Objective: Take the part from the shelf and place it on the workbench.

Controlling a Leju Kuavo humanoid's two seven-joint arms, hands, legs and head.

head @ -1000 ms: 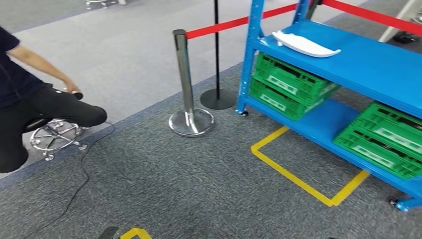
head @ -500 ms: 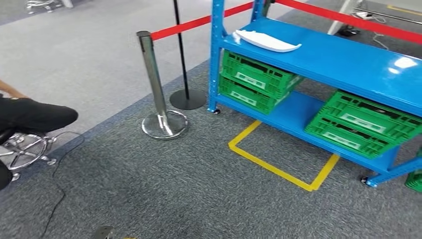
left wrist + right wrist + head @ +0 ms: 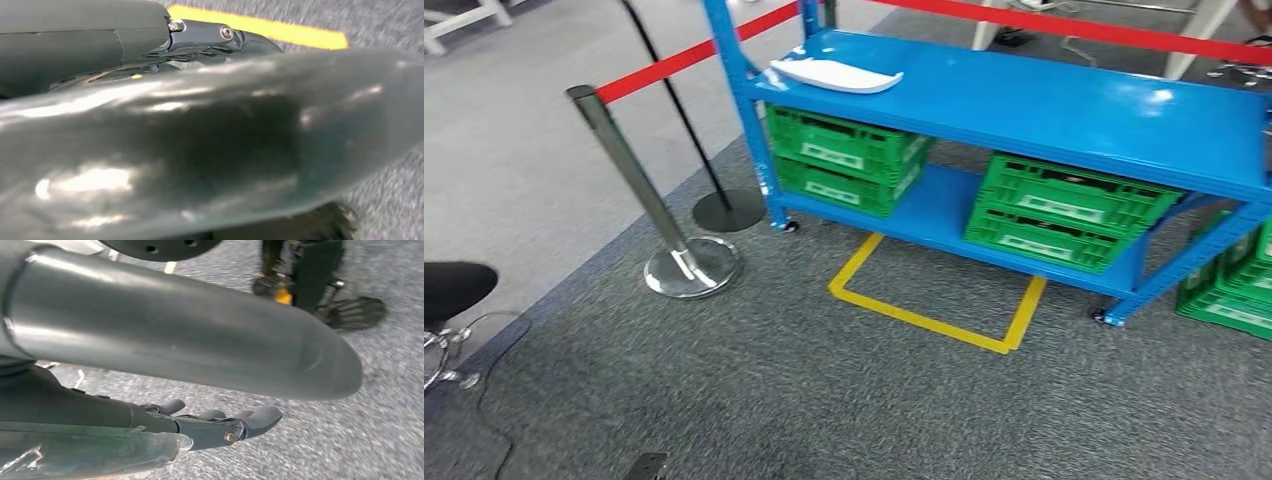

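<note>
White part (image 3: 834,75) lying flat on blue shelf (image 3: 1064,105) top corner, awaiting pickup; right hand (image 3: 220,427) fingers loosely apart, empty; left hand (image 3: 210,35) fingers' state cannot be told.

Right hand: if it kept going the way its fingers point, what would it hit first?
Judging from the right wrist view, the right hand hangs open over grey carpet. Nothing lies ahead of its fingers, so it would likely meet the carpet first; depth is unclear.

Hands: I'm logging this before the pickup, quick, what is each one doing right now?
Left hand: holds nothing visible, but the thumb blocks its fingers, so open or closed cannot be told.
Right hand: open, fingers extended, empty, hanging over the carpet.
</note>
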